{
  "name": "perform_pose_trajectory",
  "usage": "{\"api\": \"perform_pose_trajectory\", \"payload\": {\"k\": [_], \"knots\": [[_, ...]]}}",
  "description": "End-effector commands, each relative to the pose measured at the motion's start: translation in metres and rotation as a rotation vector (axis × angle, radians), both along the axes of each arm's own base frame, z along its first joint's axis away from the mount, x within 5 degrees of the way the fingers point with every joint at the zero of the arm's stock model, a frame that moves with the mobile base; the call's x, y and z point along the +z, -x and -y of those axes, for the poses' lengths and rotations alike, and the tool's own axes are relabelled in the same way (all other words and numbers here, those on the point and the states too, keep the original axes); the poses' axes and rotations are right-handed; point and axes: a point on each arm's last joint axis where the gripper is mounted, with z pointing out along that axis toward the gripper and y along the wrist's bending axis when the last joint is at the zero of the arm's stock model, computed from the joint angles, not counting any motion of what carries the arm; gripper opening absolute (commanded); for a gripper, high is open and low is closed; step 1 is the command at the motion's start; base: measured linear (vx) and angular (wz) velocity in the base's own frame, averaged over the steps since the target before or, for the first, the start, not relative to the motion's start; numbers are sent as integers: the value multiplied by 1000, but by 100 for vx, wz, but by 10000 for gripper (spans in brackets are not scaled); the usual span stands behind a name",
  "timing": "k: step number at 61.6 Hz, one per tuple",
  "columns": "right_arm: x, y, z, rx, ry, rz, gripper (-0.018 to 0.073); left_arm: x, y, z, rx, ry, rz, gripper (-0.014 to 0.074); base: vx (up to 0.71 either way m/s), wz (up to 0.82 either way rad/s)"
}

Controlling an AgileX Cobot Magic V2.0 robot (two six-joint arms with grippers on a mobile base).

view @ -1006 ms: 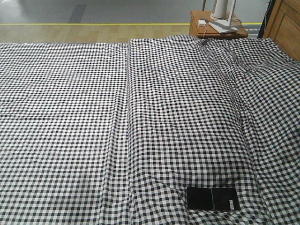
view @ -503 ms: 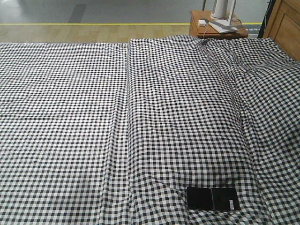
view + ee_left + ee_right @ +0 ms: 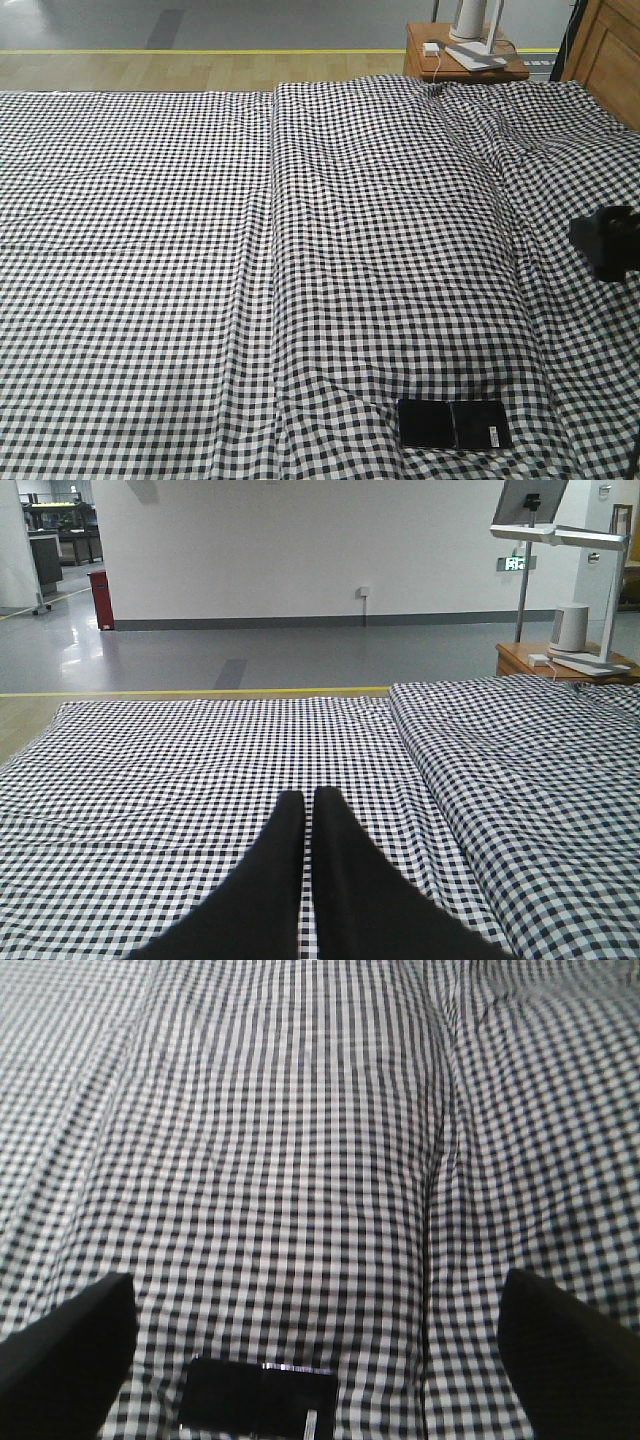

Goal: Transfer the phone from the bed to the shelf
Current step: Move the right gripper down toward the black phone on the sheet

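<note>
Black-and-white checked cloth covers the one bed [image 3: 300,250], which fills nearly the whole front view. The cloth is wrinkled, with a long fold running down the middle.

Count: one phone [image 3: 455,424], two grippers, one side table, one lamp.

The phone lies flat on the bed at the near edge, right of centre. It is glossy black with a small white label near its right end. Nothing rests on it or covers it.

The right gripper [image 3: 312,1282] is spread wide and holds nothing. In its wrist view the two dark fingers [image 3: 70,1345] stand at the lower corners. The phone lies on the cloth between them, nearer the left one, touching neither. In the front view this gripper shows only as a blurred dark shape at the right edge, well apart from the phone.

The left gripper [image 3: 305,795] is clenched, its fingers pressed together with nothing between them. It hangs over the left part of the bed.

Surroundings: a brown side table [image 3: 465,62] stands beyond the far right corner of the bed. It carries a white lamp [image 3: 560,540], a white cylinder [image 3: 572,628] and a small white plug with a cord. Brown wooden furniture [image 3: 610,55] shows at the top right; I cannot tell what it is. A yellow floor line [image 3: 200,51] runs beyond the bed.
</note>
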Motion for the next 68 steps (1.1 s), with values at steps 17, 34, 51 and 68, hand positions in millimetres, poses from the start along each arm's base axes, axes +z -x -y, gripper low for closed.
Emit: {"api": "perform_pose_trajectory", "payload": {"k": [17, 34, 51, 68], "knots": [[-6, -59, 11, -74, -60, -130, 639, 15, 2, 0, -5, 13, 105, 1, 0, 0], [-31, -104, 73, -96, -262, -343, 629, 15, 2, 0, -5, 13, 105, 1, 0, 0], [-99, -131, 115, -62, -452, -422, 612, 15, 2, 0, -5, 13, 105, 1, 0, 0], [-191, -145, 123, 0, -476, -615, 604, 15, 2, 0, -5, 13, 105, 1, 0, 0]]}}
